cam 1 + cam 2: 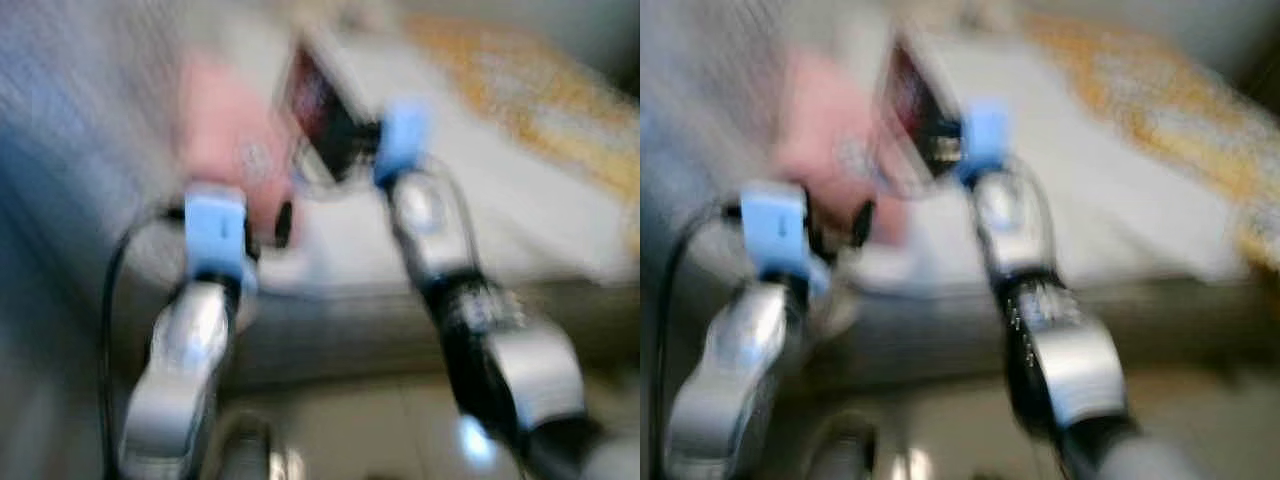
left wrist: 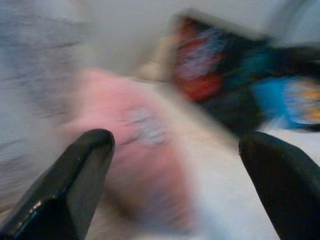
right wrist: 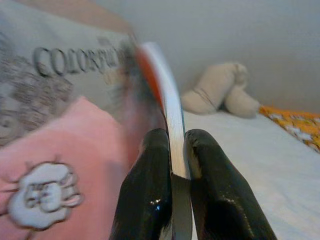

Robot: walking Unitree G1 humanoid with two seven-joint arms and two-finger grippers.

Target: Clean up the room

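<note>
Our right gripper [image 3: 172,165] is clamped on the edge of a book [image 3: 172,120], held over the white bed [image 3: 260,150]. Our left gripper [image 2: 175,165] is spread open, empty, with a pink pillow [image 2: 125,145] at its 11 o'clock.

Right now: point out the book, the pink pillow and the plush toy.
book [image 3: 172,125], right wrist view, page edge above the fingers.
pink pillow [image 3: 65,150], right wrist view, its front face.
plush toy [image 3: 215,90], right wrist view, its pale body.
</note>
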